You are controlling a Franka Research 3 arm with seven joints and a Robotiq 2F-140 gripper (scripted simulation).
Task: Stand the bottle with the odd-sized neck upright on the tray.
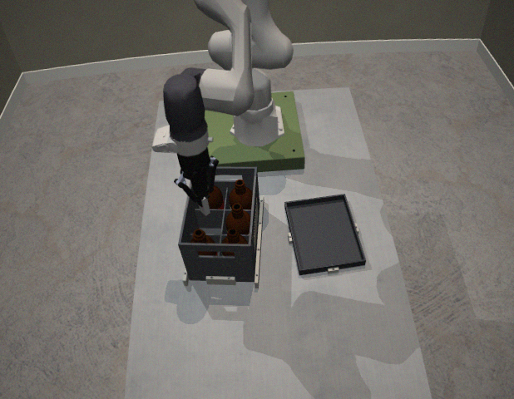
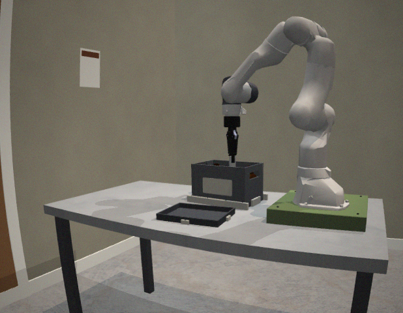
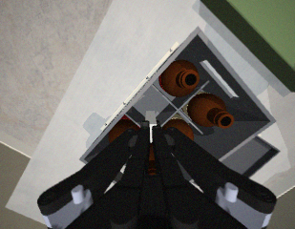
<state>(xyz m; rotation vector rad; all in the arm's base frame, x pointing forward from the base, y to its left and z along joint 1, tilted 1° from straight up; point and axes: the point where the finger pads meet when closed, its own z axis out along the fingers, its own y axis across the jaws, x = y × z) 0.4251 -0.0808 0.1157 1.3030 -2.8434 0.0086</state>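
Observation:
The grey crate (image 1: 197,267) (image 2: 197,182) (image 3: 249,114) stands upright with five brown bottles in it. In the top view, bottles stand back left (image 1: 215,197), back right (image 1: 239,196), middle right (image 1: 237,221), front left (image 1: 200,237) and front right (image 1: 232,237). The middle left compartment (image 3: 153,99) is empty. My gripper (image 1: 204,208) (image 2: 232,162) (image 3: 150,117) is shut and empty, its fingertips by that compartment at about rim height. It hides the back left bottle's neck in the top view. I cannot tell which neck differs. The dark tray (image 1: 326,236) (image 2: 195,214) lies flat and empty.
Pale strips (image 1: 258,248) (image 2: 216,202) edge the crate's base, and small pale blocks (image 1: 333,269) (image 2: 184,221) sit against the tray. The green robot base (image 1: 265,160) (image 2: 316,218) (image 3: 266,43) stands close behind the crate. The tray is to the crate's right in the top view.

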